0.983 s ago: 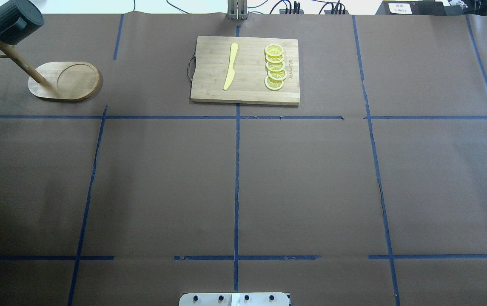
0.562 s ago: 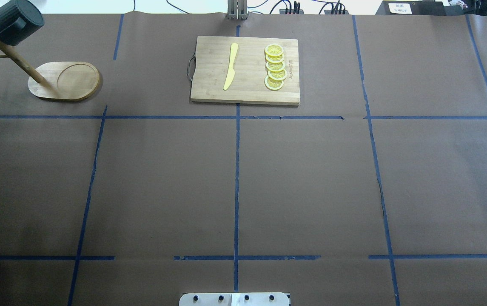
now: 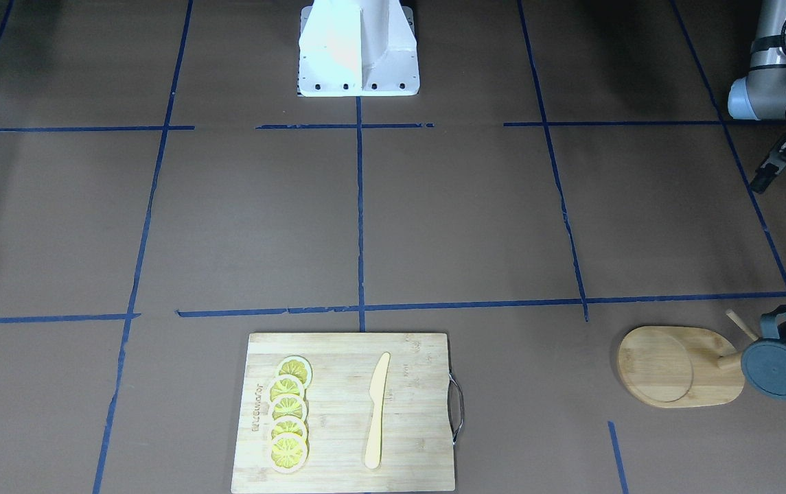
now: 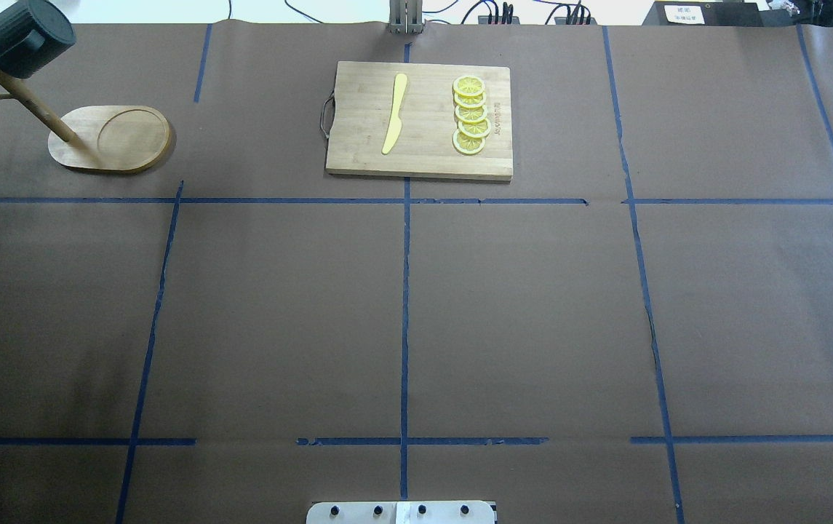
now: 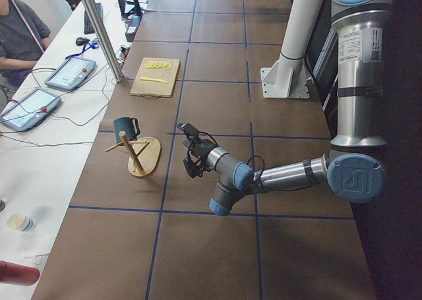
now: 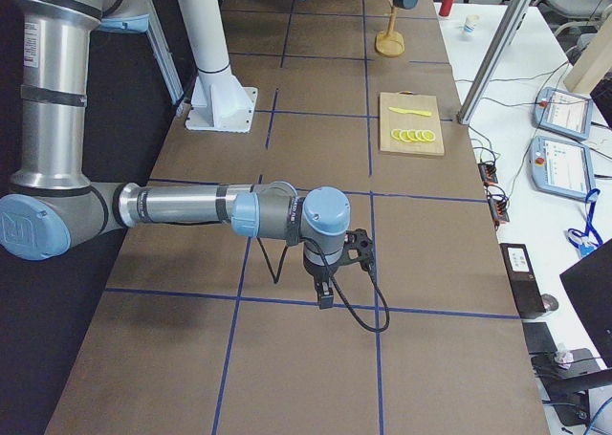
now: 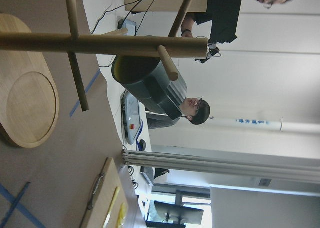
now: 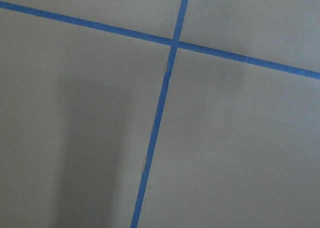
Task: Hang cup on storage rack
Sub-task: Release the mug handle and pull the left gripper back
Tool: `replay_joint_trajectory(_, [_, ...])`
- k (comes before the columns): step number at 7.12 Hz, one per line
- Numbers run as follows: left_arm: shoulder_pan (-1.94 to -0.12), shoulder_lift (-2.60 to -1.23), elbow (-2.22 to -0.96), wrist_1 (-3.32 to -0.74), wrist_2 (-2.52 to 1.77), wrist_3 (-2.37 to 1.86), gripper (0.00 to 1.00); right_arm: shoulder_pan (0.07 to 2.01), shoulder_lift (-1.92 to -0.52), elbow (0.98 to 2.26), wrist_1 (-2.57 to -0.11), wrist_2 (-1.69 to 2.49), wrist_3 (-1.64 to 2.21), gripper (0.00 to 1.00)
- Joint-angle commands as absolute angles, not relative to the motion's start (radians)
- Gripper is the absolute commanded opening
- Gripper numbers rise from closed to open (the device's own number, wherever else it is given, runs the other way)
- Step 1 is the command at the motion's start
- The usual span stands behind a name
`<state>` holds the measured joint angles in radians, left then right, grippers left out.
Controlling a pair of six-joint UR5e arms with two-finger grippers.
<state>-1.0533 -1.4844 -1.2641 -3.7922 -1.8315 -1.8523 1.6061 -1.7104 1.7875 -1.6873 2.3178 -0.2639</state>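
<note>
The dark grey-blue cup (image 4: 23, 36) hangs with its mouth over an upper peg of the wooden storage rack (image 4: 110, 138) at the far left of the table. It also shows in the front view (image 3: 784, 360) and in the left wrist view (image 7: 150, 85), hanging on the rack's peg (image 7: 167, 62). My left gripper (image 3: 770, 171) is empty, clear of the rack on the robot's side, and its fingers look spread in the left exterior view (image 5: 190, 150). My right gripper (image 6: 321, 296) hangs low over bare table; it is open.
A bamboo cutting board (image 4: 358, 145) with a yellow knife (image 4: 395, 113) and several lemon slices (image 4: 470, 115) lies at the far middle. The robot's base plate (image 4: 401, 512) is at the near edge. Blue tape lines cross the brown table.
My left gripper, at the overhead view's left edge one second ago, has drawn back out of that view. The cup stays hanging on the rack.
</note>
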Motion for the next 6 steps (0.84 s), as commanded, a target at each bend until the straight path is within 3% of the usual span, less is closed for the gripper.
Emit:
replay_joint_trajectory(1, [-1.054,-1.462,-1.253,-3.641,-1.899,-1.360,1.00,1.606,-1.712,1.784,-1.687,2.318,-0.264,1.00])
replay_joint_trajectory(6, [-1.184,-1.456,-1.265,-3.126,-1.896,-0.418,1.00,1.606,-1.712,1.776,-1.687,2.318,-0.265,1.00])
